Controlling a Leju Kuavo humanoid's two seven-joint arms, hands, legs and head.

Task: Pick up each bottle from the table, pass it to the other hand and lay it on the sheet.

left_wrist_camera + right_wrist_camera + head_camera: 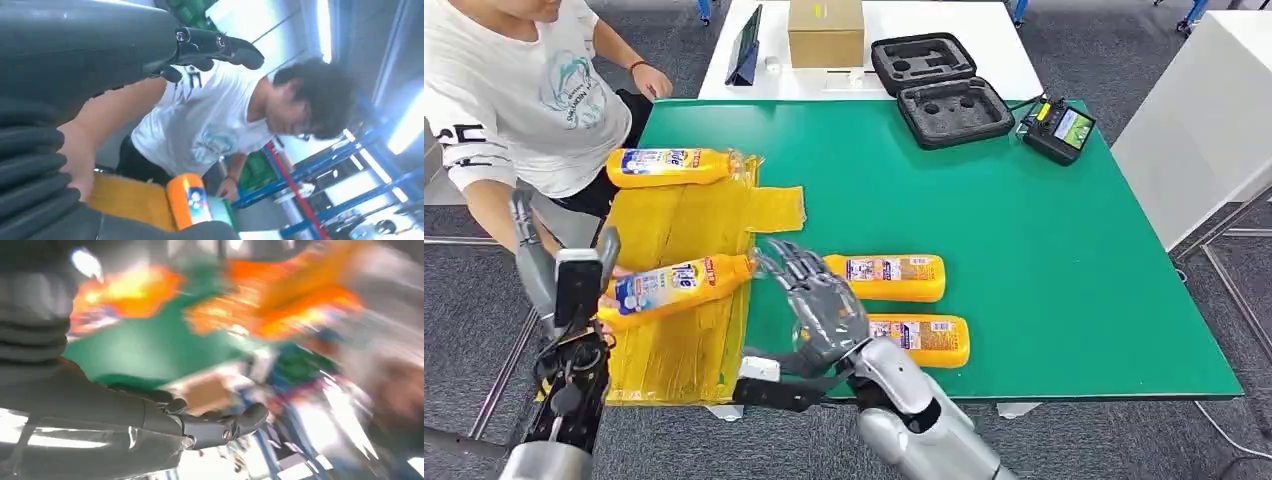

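Bottles: four, yellow-orange with printed labels, three lying flat.
Top bottle [669,166]: upper left of frame, on the sheet's far edge.
Held bottle [674,288]: tilted over the sheet, cap toward frame centre.
Table bottles: one [889,276] at centre, another [921,339] just below it, both on bare green.
Sheet [679,345]: yellow, wrinkled, along the counter's left edge.
Left robot hand [564,280]: open, beside the held bottle's base, lower left.
Right robot hand [812,300]: open, fingers spread, beside the held bottle's cap; contact unclear.
Counter [1044,260]: green; right half open.
Case [939,88]: black, open, foam pockets, top centre.
Person [514,90]: upper left, beside the sheet.
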